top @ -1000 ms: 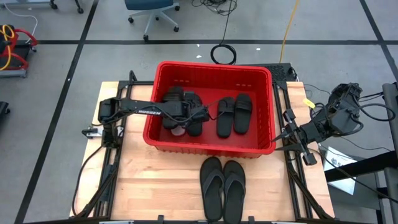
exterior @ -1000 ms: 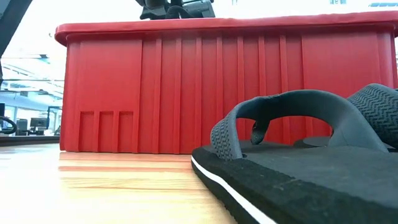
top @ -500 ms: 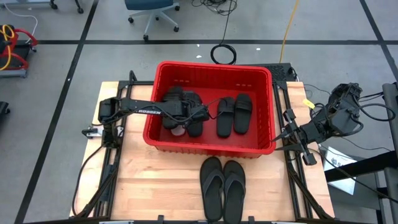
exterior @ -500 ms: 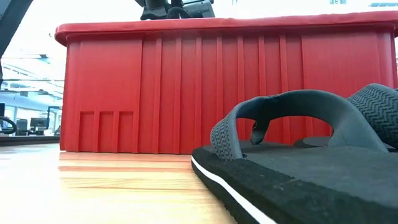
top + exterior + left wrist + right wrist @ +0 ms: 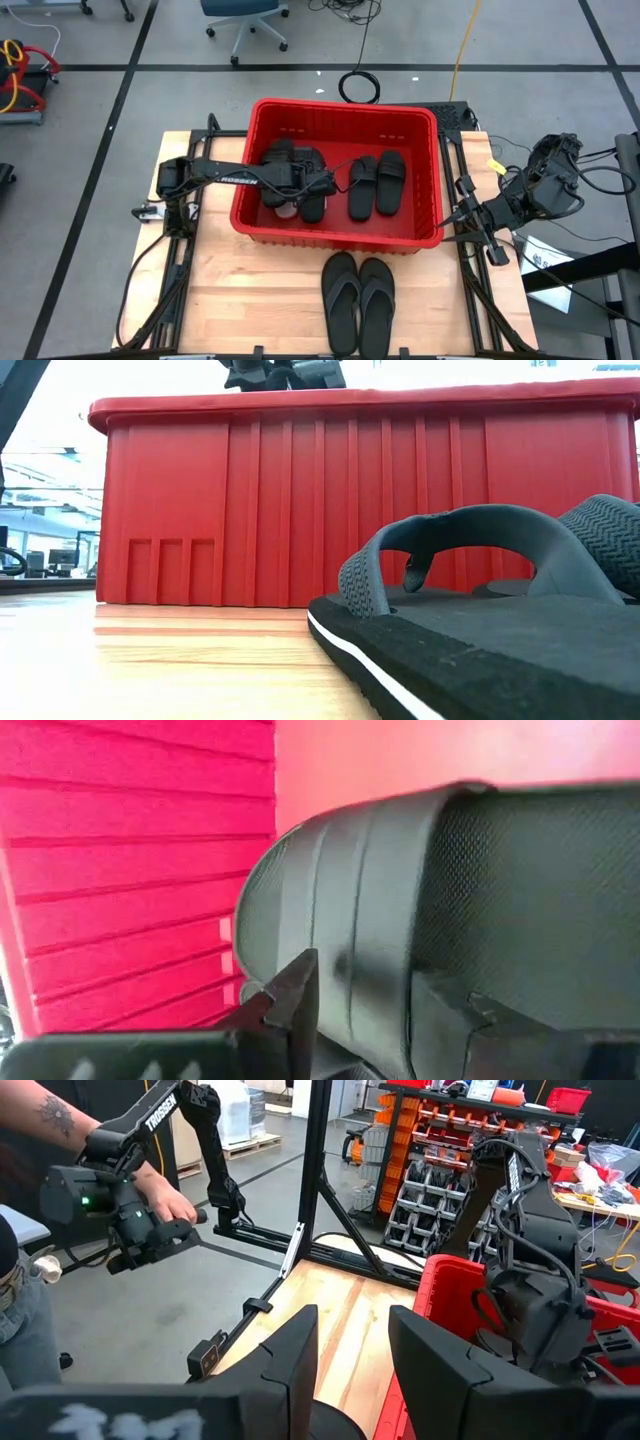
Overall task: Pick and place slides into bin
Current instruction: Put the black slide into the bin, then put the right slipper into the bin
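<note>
My left gripper (image 5: 318,186), jaws spread around a black wide-strap slide (image 5: 400,900), reaches inside the large red ribbed plastic bin (image 5: 340,238). My right gripper (image 5: 350,1350), jaws parted and empty, waits beside the table's right edge. A black thong flip-flop pair (image 5: 357,300) lies on the wooden table (image 5: 240,290).

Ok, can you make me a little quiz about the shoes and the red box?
1. True or false: the thong flip-flop pair lies inside the red bin.
2. Which pincer is over the bin? A) left pincer B) right pincer C) both
3. Fill in: the left pincer's jaws stand ____ over a black slide.

Key:
1. False. It lies on the wooden table, in front of the bin.
2. A. The right pincer waits beside the bin's right wall.
3. Open.
</note>
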### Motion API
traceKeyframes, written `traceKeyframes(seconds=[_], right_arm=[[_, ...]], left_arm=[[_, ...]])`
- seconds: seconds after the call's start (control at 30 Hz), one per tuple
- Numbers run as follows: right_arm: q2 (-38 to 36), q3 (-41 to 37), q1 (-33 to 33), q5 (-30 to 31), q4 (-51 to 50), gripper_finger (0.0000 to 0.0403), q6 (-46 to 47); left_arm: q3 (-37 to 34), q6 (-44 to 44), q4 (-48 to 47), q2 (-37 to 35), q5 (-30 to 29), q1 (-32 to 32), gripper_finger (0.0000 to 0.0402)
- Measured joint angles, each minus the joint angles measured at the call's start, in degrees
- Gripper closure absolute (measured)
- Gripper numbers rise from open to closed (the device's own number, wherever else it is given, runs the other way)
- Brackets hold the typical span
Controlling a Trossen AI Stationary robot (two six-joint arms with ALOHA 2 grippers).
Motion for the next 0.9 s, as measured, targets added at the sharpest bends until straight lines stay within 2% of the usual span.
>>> traceKeyframes(seconds=[0.5, 0.9], right_arm=[[0.01, 0.00, 0.00, 0.00, -0.02, 0.0287, 0.03], [0.46, 0.00, -0.02, -0.68, -0.17, 0.0287, 1.29]], left_arm=[[0.02, -0.93, 0.86, -10.96, -0.35, -1.15, 0.0272], [0.09, -13.18, 0.34, -22.81, -0.30, -7.73, 0.0272]])
